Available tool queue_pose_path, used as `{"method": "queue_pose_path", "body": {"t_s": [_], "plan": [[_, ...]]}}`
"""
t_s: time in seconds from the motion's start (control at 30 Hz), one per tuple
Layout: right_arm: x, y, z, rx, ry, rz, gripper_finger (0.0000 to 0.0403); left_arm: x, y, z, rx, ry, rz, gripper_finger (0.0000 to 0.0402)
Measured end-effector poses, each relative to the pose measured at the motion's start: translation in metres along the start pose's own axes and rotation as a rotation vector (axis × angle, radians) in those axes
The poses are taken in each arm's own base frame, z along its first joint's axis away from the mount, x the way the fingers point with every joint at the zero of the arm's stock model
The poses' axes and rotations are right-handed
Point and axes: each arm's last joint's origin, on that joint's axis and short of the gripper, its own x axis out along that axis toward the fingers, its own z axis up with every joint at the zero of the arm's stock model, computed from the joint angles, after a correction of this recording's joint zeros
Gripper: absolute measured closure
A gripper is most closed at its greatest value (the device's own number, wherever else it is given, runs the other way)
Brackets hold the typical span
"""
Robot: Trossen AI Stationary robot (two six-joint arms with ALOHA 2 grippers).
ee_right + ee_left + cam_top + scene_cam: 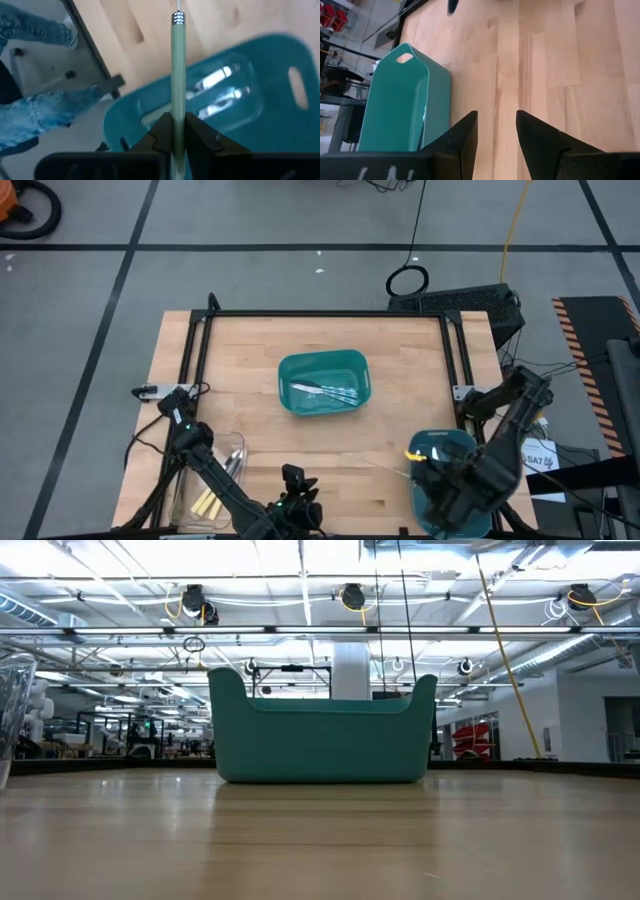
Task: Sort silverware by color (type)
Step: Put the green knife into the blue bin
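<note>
The right gripper [175,131] is clamped on a light green handle [178,75], its two dark fingers [161,134] pressing the slim shaft from both sides. The handle runs straight out ahead of the fingers to a ribbed silver collar at its far end. Below it sits a teal bin [260,100] with a slot handle in its wall and pale, blurred pieces lying inside; what they are cannot be made out. In the high view this bin [445,448] stands at the table's near right corner, hard against the table edge, with the right arm bent over it.

Beyond that edge, a person's legs in jeans [35,107] show close beside the table frame.

The left gripper [496,131] hovers low at the near middle of the table [250,350], fingers parted with a narrow gap and nothing between them. Bare wood stretches ahead of it, with a second teal bin [402,100] just to one side.

That bin [323,381] sits at the table's centre and holds a few silver cutlery pieces [325,391]. Open wood lies all around it.

A clear tray [205,485] at the near left edge holds yellow-handled pieces [207,504] and some silver ones.
</note>
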Motion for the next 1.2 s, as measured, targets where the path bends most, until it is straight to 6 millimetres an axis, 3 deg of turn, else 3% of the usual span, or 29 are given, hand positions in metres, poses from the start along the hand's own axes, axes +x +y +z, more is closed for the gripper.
{"method": "queue_pose_path", "body": {"t_s": [0.3, 0.43, 0.63, 0.9, 1.2], "plan": [[-0.014, -0.001, -0.046, 0.162, 0.108, 0.053, 0.0377, -0.007, -0.005, -0.003, -0.015, -0.009, -0.009, 0.0259], [-0.015, -0.018, -0.071, 0.296, 0.178, 0.024, 0.0377, -0.009, -0.006, -0.004, -0.024, -0.012, -0.011, 0.0259], [0.000, -0.048, -0.102, 0.478, 0.236, -0.099, 0.0377, -0.009, -0.006, -0.004, -0.030, -0.012, -0.011, 0.0259], [0.023, -0.055, -0.104, 0.558, 0.200, -0.196, 0.0372, -0.002, -0.001, -0.001, -0.036, -0.003, -0.002, 0.0259], [0.037, -0.046, -0.092, 0.598, 0.188, -0.227, 0.0365, 0.007, 0.006, 0.004, -0.048, 0.009, 0.009, 0.0259]]}}
